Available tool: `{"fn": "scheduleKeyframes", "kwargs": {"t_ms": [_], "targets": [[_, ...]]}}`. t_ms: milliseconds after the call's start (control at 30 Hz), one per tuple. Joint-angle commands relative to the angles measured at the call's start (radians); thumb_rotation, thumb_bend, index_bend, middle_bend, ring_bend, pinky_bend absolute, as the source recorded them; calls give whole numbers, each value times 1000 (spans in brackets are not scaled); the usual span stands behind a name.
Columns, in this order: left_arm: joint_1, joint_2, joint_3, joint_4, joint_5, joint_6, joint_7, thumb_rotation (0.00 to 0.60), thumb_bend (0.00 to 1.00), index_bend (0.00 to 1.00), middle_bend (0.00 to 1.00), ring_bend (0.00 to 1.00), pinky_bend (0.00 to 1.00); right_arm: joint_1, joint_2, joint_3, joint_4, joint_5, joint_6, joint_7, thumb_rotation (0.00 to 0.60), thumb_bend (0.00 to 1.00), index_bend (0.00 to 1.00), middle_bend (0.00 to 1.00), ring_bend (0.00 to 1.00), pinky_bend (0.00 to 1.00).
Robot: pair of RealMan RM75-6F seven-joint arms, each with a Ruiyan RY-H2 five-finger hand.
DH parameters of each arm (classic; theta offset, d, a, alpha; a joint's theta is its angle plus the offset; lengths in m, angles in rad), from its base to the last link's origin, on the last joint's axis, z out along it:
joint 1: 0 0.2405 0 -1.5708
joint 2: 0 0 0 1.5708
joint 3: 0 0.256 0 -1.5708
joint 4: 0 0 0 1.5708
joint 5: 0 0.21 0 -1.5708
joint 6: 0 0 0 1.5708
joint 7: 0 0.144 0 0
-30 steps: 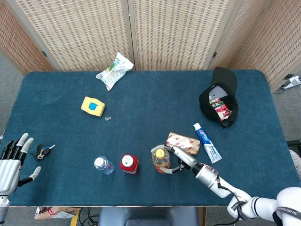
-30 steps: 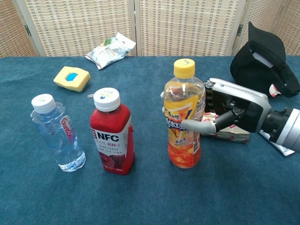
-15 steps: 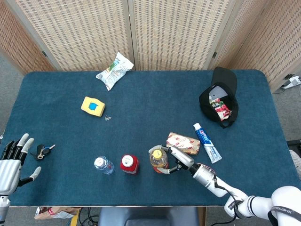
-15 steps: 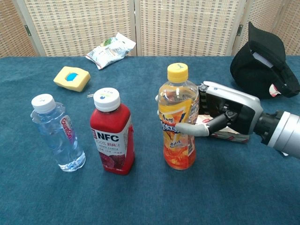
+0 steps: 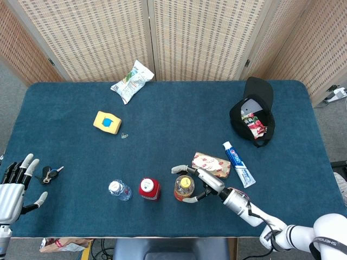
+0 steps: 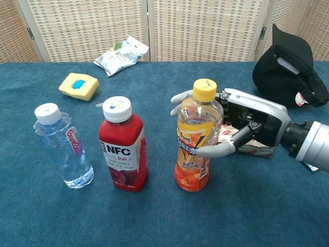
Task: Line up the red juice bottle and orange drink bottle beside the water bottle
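Near the table's front edge stand three bottles in a row. The clear water bottle (image 5: 119,189) (image 6: 62,147) is leftmost. The red juice bottle (image 5: 149,188) (image 6: 123,151) comes after it, then the orange drink bottle (image 5: 184,187) (image 6: 196,140) with its yellow cap, standing upright. My right hand (image 5: 209,181) (image 6: 252,126) wraps the orange bottle from the right. Its thumb lies on the bottle's front and its fingers (image 6: 181,98) reach behind the neck. At the table's left front corner my left hand (image 5: 13,187) rests with its fingers spread, holding nothing; the chest view does not show it.
Keys (image 5: 49,174) lie beside the left hand. A brown packet (image 5: 211,164) and a toothpaste tube (image 5: 238,163) lie just behind the right hand. Farther back are a black cap (image 5: 252,111), a yellow sponge (image 5: 107,122), a paper clip (image 5: 124,135) and a snack bag (image 5: 133,81).
My right hand has carried the orange bottle left, closer to the red juice bottle, and its fingers now reach further past the bottle's neck. The left hand has not moved.
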Motion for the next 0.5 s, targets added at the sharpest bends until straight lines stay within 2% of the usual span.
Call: {"fn": "scheduleKeyframes", "kwargs": {"t_ms": [33,200,300,500], "targets": [[-2,0,-1,-1,0,-2,2,600,240,0,0,2,21,-5,21,-2,-17,-6,19,-15,600,41,72,127,135,205],[-6,2,-4,-7,-2,-6,11,600,241,0,0,2,21,-28,96,-2,-85,-12,75,-61,600,40,50,108,116,182],[-9,4,-5,-10,-8,-14,14,600,241,0,0,2,21,-55,156,3,-132,-3,112,-140,600,40,50,111,115,181],[-11,0,-8,-7,-16,-18,13,600,240,0,0,2,21,-147,308,14,-286,102,151,-375,600,215,66,202,135,180]]}}
